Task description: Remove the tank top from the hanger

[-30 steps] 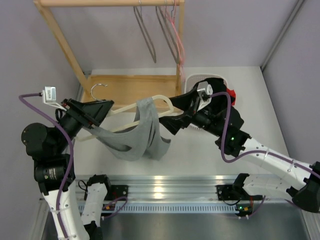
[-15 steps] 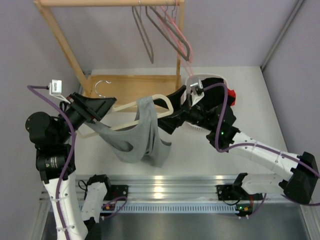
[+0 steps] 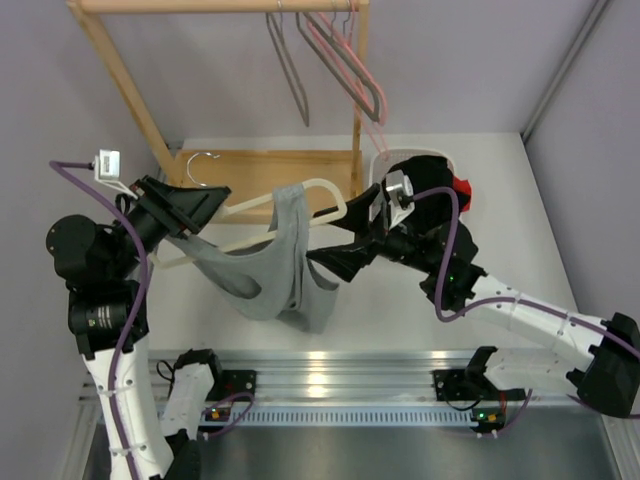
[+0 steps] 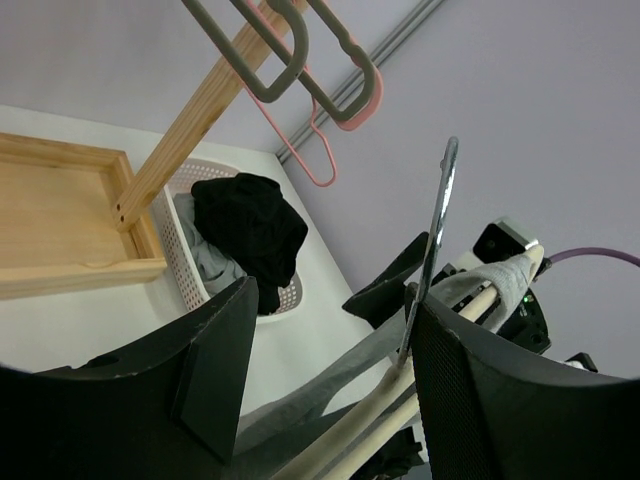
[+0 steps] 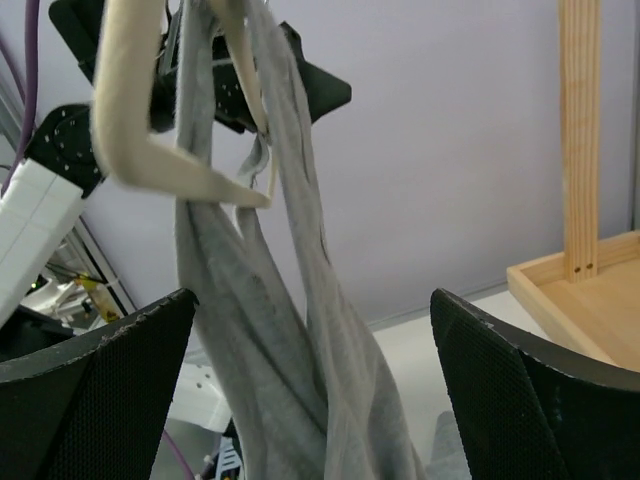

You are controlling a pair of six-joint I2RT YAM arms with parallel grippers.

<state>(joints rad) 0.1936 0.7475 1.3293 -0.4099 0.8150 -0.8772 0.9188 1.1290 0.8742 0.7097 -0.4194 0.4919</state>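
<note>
left pincer [image 3: 190, 210]: mine, part-closed on the hanger [image 3: 322, 184] neck, holding it above the counter [image 3: 480, 180]
right pincer [image 3: 345, 237]: wide open, empty, just beside the cloth
tank top [image 3: 275, 275]: grey, draped on the hanger between my arms
feel: probably soft, light, floppy, so I'd pinch the fabric near the hanger's tip
hard to see: how it loops the hanger

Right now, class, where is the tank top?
Top view, middle: the tank top drapes over the hanger, between the left fingers gripping that hanger and the open right fingers close beside it.

White table [image 3: 510, 195], rack base [image 3: 270, 170], seemingly laundry basket [image 4: 190, 275]
</note>
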